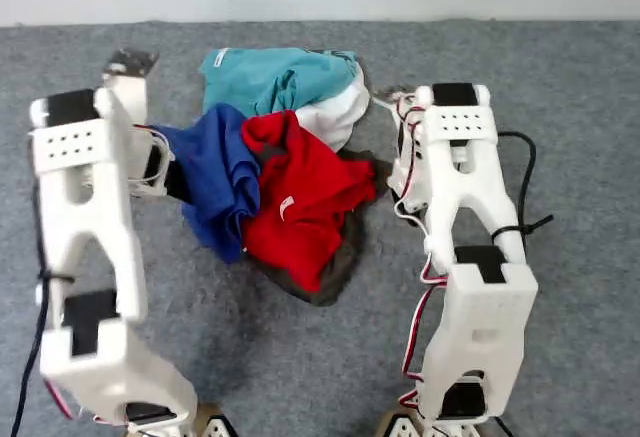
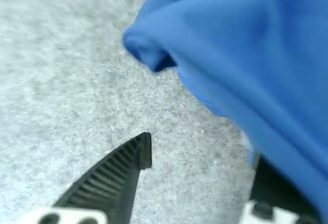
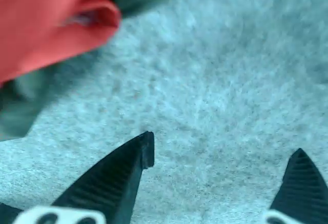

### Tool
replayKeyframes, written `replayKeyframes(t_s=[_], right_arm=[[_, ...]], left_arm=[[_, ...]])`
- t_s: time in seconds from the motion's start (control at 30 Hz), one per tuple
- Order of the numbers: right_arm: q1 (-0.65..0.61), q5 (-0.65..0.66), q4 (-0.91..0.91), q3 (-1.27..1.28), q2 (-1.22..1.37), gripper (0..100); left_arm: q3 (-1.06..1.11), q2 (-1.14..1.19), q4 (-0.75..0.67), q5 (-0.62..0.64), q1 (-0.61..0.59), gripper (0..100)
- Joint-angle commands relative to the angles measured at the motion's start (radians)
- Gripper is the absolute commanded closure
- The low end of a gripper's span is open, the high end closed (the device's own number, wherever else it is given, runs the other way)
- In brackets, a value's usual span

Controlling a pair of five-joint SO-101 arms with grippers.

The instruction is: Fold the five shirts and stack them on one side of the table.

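Five shirts (image 1: 300,197) in one heap on one table (image 1: 560,67).

Right gripper (image 3: 224,147) parted; left gripper (image 2: 205,155) probably.

shirts (image 1: 300,197): matt cloth | table (image 1: 560,67): rough carpet, prob. | right claw (image 3: 223,144): ribbed plastic

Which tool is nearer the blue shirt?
Left. The left tool sits at the edge of the blue shirt; the right tool is farther off, beside the red shirt.
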Motion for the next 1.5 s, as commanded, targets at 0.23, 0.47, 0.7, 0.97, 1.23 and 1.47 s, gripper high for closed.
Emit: replayKeyframes(t_s=[0.23,0.47,0.7,0.97,1.23,1.47], right_arm=[[0.004,-0.026,0.041,-0.003,0.045,60.1],[0.001,-0.031,0.041,0.048,0.042,60.1],[0.001,-0.031,0.039,0.143,0.039,60.1],[0.001,-0.031,0.038,0.17,0.045,60.1],[0.001,-0.031,-0.018,0.227,0.048,60.1],[0.002,-0.031,-0.097,0.342,0.048,60.1]], left_arm=[[0.186,-0.242,-0.055,-0.005,0.416,68],[0.163,-0.242,-0.098,-0.006,0.476,63],[0.378,-0.11,-0.609,-0.005,0.368,62],[0.415,0.23,-0.744,-0.005,0.37,62],[0.226,0.364,-0.569,-0.009,0.368,81],[0.061,0.325,-0.334,-0.012,0.359,99]])
